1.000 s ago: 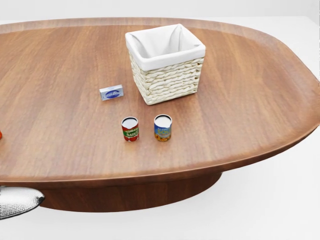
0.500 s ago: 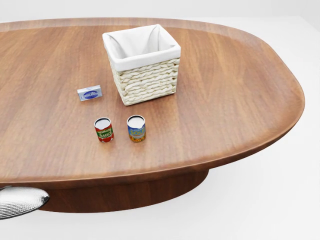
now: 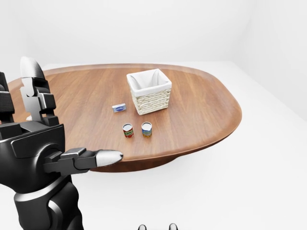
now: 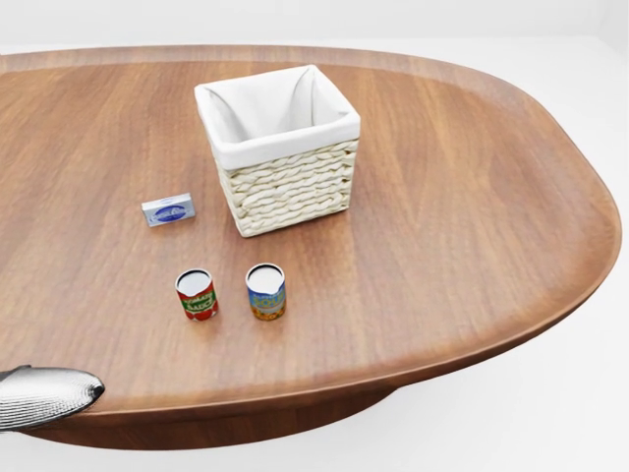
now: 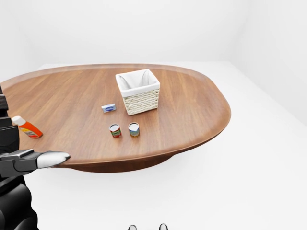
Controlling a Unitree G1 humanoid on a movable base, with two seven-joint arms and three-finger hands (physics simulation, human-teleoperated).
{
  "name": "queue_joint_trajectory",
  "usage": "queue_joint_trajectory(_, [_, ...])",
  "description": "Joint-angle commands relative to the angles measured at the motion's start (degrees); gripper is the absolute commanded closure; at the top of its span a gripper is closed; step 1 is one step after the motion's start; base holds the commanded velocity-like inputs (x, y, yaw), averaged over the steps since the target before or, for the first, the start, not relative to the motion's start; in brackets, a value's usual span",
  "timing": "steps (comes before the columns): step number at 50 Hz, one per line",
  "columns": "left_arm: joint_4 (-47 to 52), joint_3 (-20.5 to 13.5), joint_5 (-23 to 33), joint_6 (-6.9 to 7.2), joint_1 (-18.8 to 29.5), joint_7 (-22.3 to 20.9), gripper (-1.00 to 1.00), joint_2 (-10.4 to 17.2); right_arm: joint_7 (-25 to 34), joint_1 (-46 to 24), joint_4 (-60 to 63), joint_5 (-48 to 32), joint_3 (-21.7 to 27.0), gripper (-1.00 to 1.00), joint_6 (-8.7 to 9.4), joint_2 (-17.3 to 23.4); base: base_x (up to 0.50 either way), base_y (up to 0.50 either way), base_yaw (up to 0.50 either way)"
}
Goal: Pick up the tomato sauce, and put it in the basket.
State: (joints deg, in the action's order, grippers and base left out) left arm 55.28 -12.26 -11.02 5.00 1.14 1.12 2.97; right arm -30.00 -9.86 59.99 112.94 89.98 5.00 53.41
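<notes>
Head view: oval wooden table (image 4: 472,197) fills most of the frame. Wicker basket (image 4: 279,147) with white liner sits upper centre, open side up. Red sauce can (image 4: 197,294) stands upright at lower left of centre, on the table, well apart from the basket; a second can (image 4: 265,291) with blue and yellow label stands just beside it to the right, not touching. A small blue-and-white box (image 4: 169,209) lies flat left of the basket. One silver fingertip (image 4: 49,393) enters from the lower left edge, off the table's near rim, touching nothing. Left-eye view: left hand (image 3: 36,153) large at lower left, fingers spread and empty, one finger pointing right, others raised toward the top of the frame; it stands below and left of the cans, clear of the table. Cans, box and basket sit mid-frame as above. Right-eye view: same layout; an orange bottle with white cap (image 5: 27,127) stands upright at the table's left edge. Right hand does not show in any view; its state cannot be told.
</notes>
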Motion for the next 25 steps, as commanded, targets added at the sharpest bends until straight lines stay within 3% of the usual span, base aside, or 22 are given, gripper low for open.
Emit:
queue_joint_trajectory(1, [-0.07, 0.11, 0.16, 0.0, -0.16, -0.14, -1.0, -0.09, 0.0, -1.25, 0.01, 0.02, 0.02, -1.0, 0.0, -0.31, 0.41, 0.0, 0.0])
queue_joint_trajectory(17, [-1.48, 0.94, 0.88, 0.0, -0.76, -0.58, -1.0, -0.44, 0.0, -2.26, 0.01, -0.01, 0.02, -1.0, 0.0, 1.12, 0.41, 0.0, 0.0])
queue_joint_trajectory(25, [-1.52, 1.18, 1.08, 0.0, -0.75, -0.53, -1.0, -0.48, 0.0, -4.62, 0.01, 0.02, 0.02, -1.0, 0.0, -0.59, 0.41, 0.0, 0.0])
